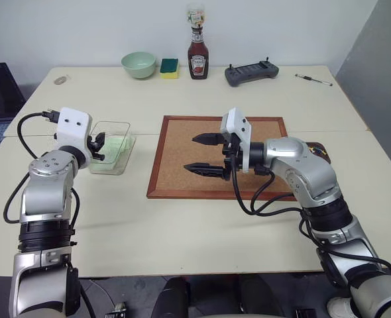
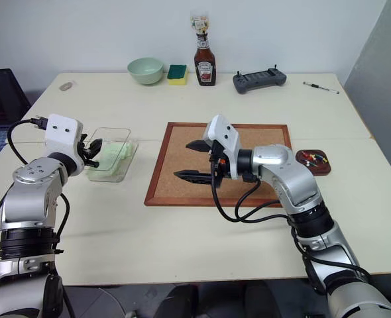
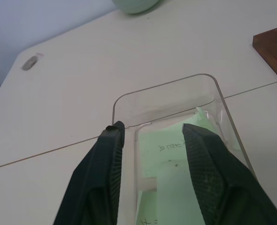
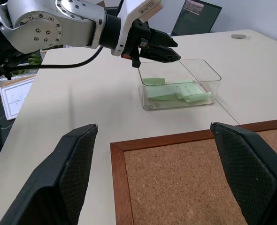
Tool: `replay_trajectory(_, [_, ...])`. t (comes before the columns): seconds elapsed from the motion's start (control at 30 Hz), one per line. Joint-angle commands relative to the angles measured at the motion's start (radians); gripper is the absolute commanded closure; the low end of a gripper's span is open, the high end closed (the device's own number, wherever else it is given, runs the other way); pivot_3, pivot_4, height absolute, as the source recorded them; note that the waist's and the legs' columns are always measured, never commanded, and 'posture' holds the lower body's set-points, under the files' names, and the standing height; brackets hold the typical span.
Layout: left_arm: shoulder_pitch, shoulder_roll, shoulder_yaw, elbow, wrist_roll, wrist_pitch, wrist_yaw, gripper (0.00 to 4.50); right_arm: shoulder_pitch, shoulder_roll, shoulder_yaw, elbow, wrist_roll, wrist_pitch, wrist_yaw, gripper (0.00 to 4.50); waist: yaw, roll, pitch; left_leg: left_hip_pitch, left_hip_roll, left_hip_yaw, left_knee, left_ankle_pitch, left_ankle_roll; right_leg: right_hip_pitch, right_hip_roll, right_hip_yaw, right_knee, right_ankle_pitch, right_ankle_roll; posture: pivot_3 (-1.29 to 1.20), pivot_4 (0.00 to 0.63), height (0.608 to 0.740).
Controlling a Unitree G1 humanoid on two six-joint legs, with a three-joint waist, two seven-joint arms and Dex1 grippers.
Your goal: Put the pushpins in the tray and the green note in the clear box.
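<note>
Green note [image 1: 114, 147] lies inside the clear box [image 1: 124, 126], left of centre. Left gripper [image 3: 152, 133] hangs half-open over it, empty. Right gripper [image 1: 204, 154] gapes wide above the corkboard [image 1: 182, 159], empty.

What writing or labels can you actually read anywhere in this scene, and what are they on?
Ketchup bottle: it has a white label, but the print is too small to read.
Green note in the clear box: handwritten marks, too blurred to read.
Paper sheet at the table edge, seen from the right wrist: printed lines, too small to read.
Tray: coloured markings, no legible text.
Nothing else carries writing that can be read.
</note>
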Motion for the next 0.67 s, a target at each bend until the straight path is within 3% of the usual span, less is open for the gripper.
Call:
replay_trajectory(0.03, [-0.031, -0.013, 0.015, -0.085, -0.01, -0.046, 0.025, 1.64, -0.029, -0.007, -0.028, -0.022, -0.002, -0.017, -0.009, 0.41, 0.0, 0.0, 0.0, 0.0, 0.0, 0.0, 0.0, 0.0, 0.0, 0.0, 0.0, 0.0, 0.0, 0.0, 0.0, 0.0, 0.15, 0.74])
replay_trajectory(0.1, [-0.037, -0.038, 0.005, -0.141, -0.034, -0.076, 0.016, 1.25, -0.013, -0.017, -0.051, -0.03, -0.004, -0.031, -0.026, 0.41, 0.001, 0.0, 0.0, 0.0, 0.0, 0.0, 0.0, 0.0, 0.0, 0.0, 0.0, 0.0, 0.0, 0.0, 0.0, 0.0, 0.15, 0.74])
replay_trajectory(0.37, [0.079, -0.136, -0.077, -0.398, -0.123, -0.06, -0.064, 1.25, 0.158, -0.086, -0.206, -0.1, 0.001, -0.064, -0.123, 0.41, 0.009, -0.001, 0.0, -0.001, -0.002, 0.001, 0.0, 0.0, 0.0, 0.001, -0.002, 0.001, -0.001, 0.0, 0.0, 0.0, 0.15, 0.74])
replay_trajectory(0.67, [0.216, -0.202, -0.144, -0.473, -0.219, -0.082, -0.16, 1.25, 0.369, -0.079, -0.273, -0.128, -0.029, -0.136, -0.242, 0.41, -0.001, -0.001, 0.0, 0.0, 0.001, 0.004, 0.0, 0.0, 0.0, 0.0, 0.0, 0.003, 0.0, 0.0, 0.0, 0.0, 0.15, 0.74])
